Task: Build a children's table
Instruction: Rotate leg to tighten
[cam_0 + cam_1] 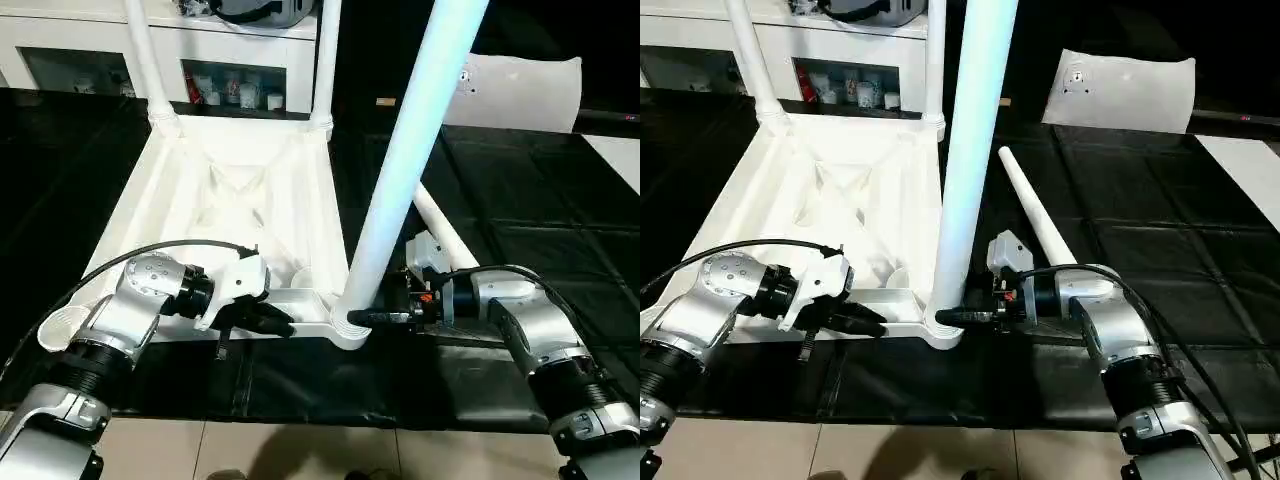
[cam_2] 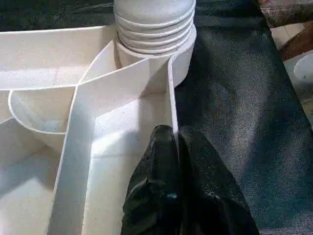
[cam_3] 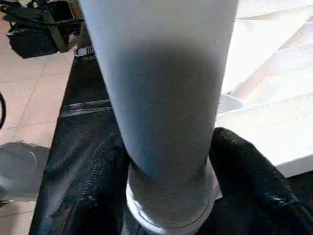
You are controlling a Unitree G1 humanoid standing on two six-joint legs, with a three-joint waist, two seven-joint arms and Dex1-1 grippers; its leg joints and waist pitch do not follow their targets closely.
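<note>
The right gripper (image 1: 385, 317) has its black fingers (image 3: 244, 171) clamped on either side of the base of the near-right leg (image 1: 405, 170), which stands upright in its corner socket (image 1: 350, 325). The left gripper (image 1: 268, 318) has its fingers pressed together, pinching the near edge wall of the tabletop (image 1: 190, 215), which lies underside-up on the black mat (image 1: 520, 210). Count: three legs standing, two in the far corners (image 1: 148, 60) (image 1: 325, 60) and this one; a fourth leg (image 1: 1035, 215) lies loose on the mat beside the tabletop. By my judgement, one leg remains to be fitted, at the near-left corner.
</note>
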